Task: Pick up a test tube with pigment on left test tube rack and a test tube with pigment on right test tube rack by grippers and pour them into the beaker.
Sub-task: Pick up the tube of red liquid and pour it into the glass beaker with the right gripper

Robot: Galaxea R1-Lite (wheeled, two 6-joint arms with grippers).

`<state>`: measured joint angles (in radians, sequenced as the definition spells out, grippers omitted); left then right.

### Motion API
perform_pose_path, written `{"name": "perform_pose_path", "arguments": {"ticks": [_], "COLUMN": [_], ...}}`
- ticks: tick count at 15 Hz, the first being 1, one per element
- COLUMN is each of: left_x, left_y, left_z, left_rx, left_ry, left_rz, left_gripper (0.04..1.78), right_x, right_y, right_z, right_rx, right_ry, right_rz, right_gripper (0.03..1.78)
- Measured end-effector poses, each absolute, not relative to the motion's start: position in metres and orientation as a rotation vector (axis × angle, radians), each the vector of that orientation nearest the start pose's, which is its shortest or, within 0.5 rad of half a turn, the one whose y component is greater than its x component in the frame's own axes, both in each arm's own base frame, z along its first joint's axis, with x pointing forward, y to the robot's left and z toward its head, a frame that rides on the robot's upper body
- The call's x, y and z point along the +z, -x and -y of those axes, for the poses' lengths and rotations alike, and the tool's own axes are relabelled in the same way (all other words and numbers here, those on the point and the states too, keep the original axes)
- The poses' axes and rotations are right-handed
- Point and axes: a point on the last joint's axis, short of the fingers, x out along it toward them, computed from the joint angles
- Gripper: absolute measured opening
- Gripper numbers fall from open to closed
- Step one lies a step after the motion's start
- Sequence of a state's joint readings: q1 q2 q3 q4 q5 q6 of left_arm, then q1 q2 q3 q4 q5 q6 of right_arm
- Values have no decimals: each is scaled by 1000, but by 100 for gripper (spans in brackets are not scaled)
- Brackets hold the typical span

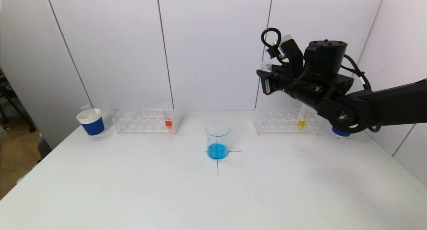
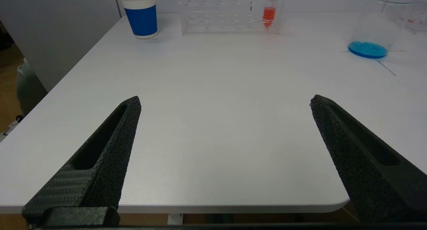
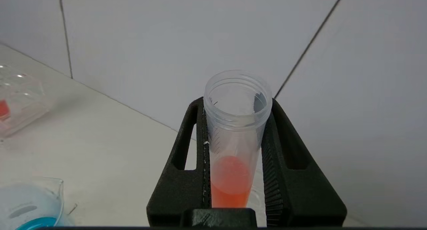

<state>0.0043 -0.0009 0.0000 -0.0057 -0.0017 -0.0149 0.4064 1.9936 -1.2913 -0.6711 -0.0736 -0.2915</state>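
A white table holds a glass beaker at its centre, with blue liquid in the bottom. The right gripper hangs high above the right rack, clamped tight on a clear tube with orange-red pigment in its lower part; the tube's open mouth points up and away from the wrist. The left gripper waits low over the near left edge of the table, jaws spread wide and holding nothing. The step in hand looks like the carry: the right tube is lifted clear but is not yet over the beaker. Next, that arm likely needs to swing left and nearer, bring the tube's mouth above the beaker rim, then tip it gently. By count: two clear racks, one far left and one far right; three tubes with pigment, namely a red one in the left rack, a yellow one in the right rack, and the held one; one beaker; and two blue paper cups, one at far left, the other mostly hidden behind the right arm.
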Motion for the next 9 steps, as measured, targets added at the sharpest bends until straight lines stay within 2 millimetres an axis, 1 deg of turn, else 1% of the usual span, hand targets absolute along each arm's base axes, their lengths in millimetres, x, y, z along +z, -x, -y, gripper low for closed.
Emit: {"name": "perform_pose_path", "arguments": {"ticks": [2,6,9], "left_x": [76,76,76], "left_y": [23,23,23], "left_z": [0,0,0], "left_rx": [3,3,3], "left_ry": [15,15,15], "left_rz": [6,7,7], "left_gripper": [177,177,177], "right_x": [213,215,212], "right_y": [-372,-366,-365], "right_z": [-165,-183,-189], "right_rx": [405,534,674], "right_ry": [347,412,458], "right_rz": [3,14,33], "right_gripper": [49,49,49]}}
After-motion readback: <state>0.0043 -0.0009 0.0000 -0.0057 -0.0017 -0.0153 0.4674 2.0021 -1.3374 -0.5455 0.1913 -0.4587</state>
